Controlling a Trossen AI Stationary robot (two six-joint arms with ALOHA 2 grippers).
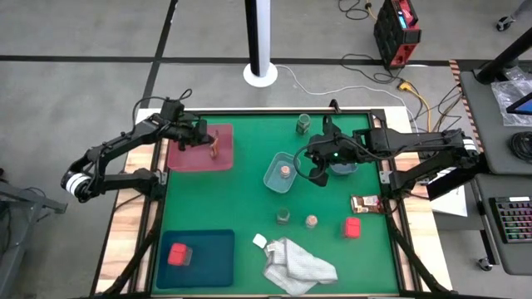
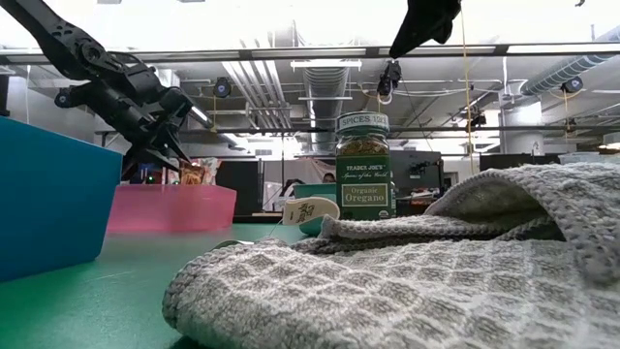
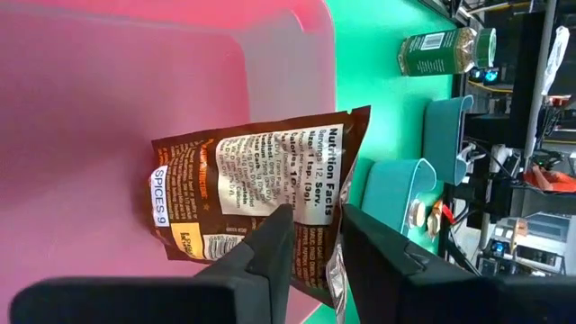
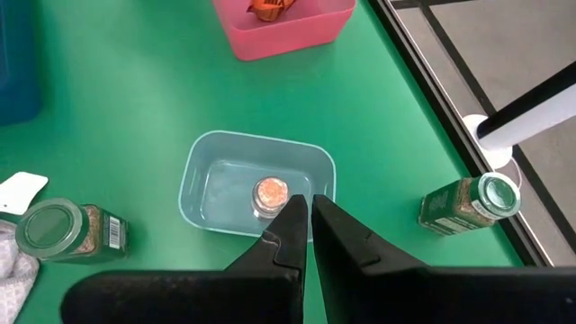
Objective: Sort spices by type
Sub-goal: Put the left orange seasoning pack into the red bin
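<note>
Your left gripper [image 3: 310,261] fingers are barely parted around the brown foil sachet [image 3: 261,202] above the pink tray [image 3: 108,90]; lift early and it could drag out. Right gripper [image 4: 306,236] fingers are clenched empty.

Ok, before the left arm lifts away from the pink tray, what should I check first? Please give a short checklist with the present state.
1. Sachet inside pink tray: ok.
2. Left gripper open: ok, a gap shows.
3. Sachet clear of the fingers: cannot tell, its edge lies between them.
4. Right gripper shut, empty, above the tub: ok.
5. Tan jar upright in tub: ok.
6. Second sachet sorted: not ok, outside the tray.
</note>
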